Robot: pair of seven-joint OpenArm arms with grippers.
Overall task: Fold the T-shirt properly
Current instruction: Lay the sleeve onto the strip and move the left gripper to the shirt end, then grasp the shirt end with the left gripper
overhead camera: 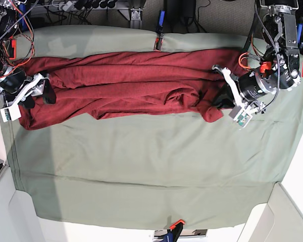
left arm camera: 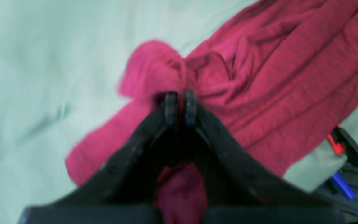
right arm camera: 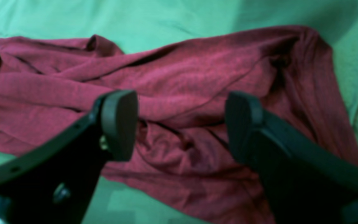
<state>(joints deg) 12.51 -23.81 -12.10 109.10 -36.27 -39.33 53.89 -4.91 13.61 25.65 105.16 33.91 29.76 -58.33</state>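
Note:
The dark red T-shirt (overhead camera: 126, 85) lies bunched in a long wrinkled strip across the far part of the sage-green cloth. My left gripper (left arm camera: 181, 105), on the right in the base view (overhead camera: 221, 101), is shut on a pinched fold of the T-shirt (left arm camera: 259, 71) at its end; fabric also shows between the fingers below. My right gripper (right arm camera: 180, 124), on the left in the base view (overhead camera: 43, 91), is open, its two pads spread just above the T-shirt (right arm camera: 182, 74) at the other end, holding nothing.
The sage-green table cloth (overhead camera: 141, 166) covers the table, with bare cloth in front of the shirt. Clamps hold its edges at the back (overhead camera: 158, 43) and front (overhead camera: 175, 225). Cables and arm bases crowd the back corners (overhead camera: 10, 30). A red and black clamp (left arm camera: 343, 146) shows near the left gripper.

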